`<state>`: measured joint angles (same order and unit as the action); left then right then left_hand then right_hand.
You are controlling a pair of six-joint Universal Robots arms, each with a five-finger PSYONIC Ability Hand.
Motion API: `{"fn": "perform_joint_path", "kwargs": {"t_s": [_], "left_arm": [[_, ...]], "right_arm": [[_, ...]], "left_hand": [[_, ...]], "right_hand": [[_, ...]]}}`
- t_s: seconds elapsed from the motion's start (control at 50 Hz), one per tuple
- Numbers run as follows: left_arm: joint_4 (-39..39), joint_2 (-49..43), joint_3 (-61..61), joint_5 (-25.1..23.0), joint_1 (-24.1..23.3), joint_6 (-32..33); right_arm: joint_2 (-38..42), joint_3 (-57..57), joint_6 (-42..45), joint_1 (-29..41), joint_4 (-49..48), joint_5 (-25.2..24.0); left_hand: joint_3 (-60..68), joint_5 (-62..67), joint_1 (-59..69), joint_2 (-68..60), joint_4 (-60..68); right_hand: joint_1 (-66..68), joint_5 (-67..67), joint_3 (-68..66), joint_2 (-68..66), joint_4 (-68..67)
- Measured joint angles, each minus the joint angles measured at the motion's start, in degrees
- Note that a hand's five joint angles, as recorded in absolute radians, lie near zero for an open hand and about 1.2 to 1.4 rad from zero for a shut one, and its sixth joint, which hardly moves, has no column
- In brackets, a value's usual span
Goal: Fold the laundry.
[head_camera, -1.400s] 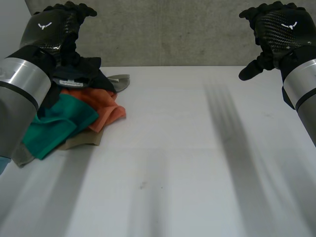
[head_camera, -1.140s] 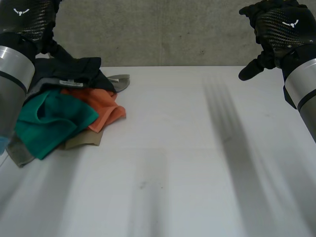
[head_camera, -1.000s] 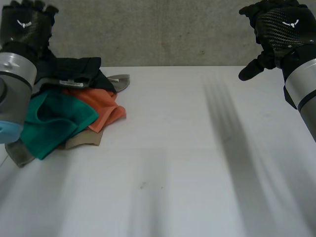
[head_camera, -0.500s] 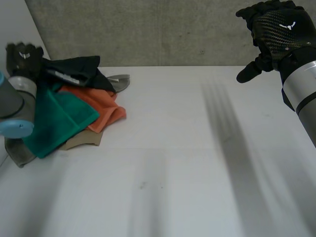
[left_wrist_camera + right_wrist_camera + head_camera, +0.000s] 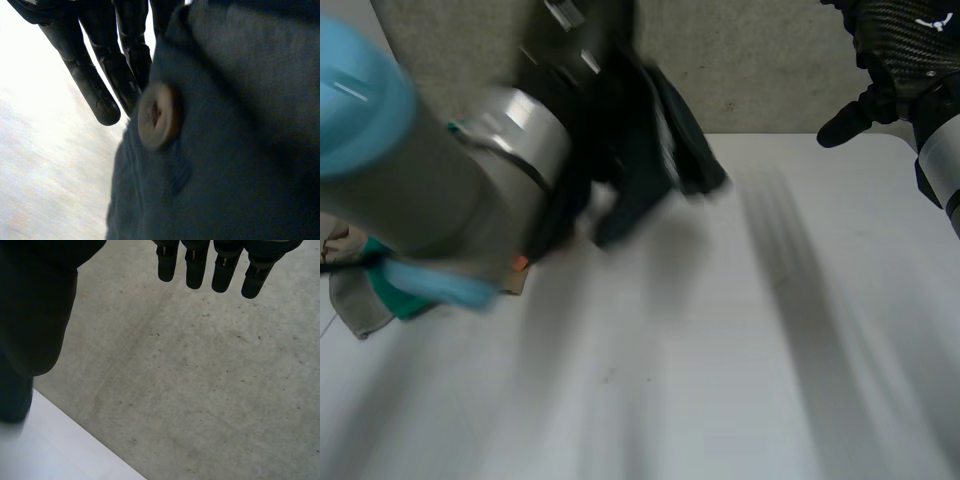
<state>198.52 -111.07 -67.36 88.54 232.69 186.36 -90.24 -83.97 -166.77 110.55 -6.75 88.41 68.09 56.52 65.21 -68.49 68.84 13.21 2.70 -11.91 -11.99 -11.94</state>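
left hand (image 5: 86, 75) fingers pinch the dark garment (image 5: 645, 150), held up over the left-centre bench (image 5: 720, 380) | right hand (image 5: 900, 45) fingers spread, empty, far right | imo: I'd lay it flat mid-bench, button (image 5: 157, 116) side up, clear of the pile (image 5: 355, 305)

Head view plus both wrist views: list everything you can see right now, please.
dark garment: one, navy-black, held up in mid-air
button: one, pale, on the dark garment
teal cloth: one, teal, under the left arm
beige cloth: one, beige, beside the teal cloth
table: one, white
wall: one, grey, behind the table
left hand: one, black, fingers gripping the dark garment
right hand: one, black, fingers open, raised far right
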Motion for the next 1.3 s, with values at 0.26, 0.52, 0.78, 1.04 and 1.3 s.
{"fn": "perform_joint_path", "kwargs": {"t_s": [0.26,0.52,0.78,1.04,1.3], "left_arm": [[-11.75,-16.11,1.47,2.71,-9.82,-0.06],[-12.46,-3.34,-1.18,3.07,-0.08,0.29],[-13.61,-14.26,-2.2,-10.59,6.96,5.5],[-24.33,-22.65,-0.7,-18.31,3.67,10.8],[-22.13,-13.57,0.76,-12.87,1.03,6.38]], "right_arm": [[2.73,0.41,0.21,-4.41,1.23,-0.13],[12.22,6.91,7.47,-4.06,20.21,-0.09],[11.59,-6.62,2.21,-0.43,20.54,-2.44],[16.45,-18.76,-9.49,5.69,2.74,-0.46],[17.0,-9.46,2.38,5.43,-10.12,1.61]], "left_hand": [[-44.86,-44.5,-41.99,45.32,-46.4],[-48.73,-48.47,-45.0,49.18,-49.73],[-50.32,-49.69,-47.17,50.81,-51.34],[-29.38,-28.11,-22.79,28.32,-29.92],[-1.07,-1.29,0.16,1.16,-0.25]], "right_hand": [[0.0,0.0,0.0,0.0,0.0],[0.0,0.0,0.0,0.0,0.0],[0.0,0.0,0.0,0.0,0.0],[41.16,40.25,-43.69,-45.27,-43.36],[49.17,51.55,-54.75,-55.25,-54.64]]}}
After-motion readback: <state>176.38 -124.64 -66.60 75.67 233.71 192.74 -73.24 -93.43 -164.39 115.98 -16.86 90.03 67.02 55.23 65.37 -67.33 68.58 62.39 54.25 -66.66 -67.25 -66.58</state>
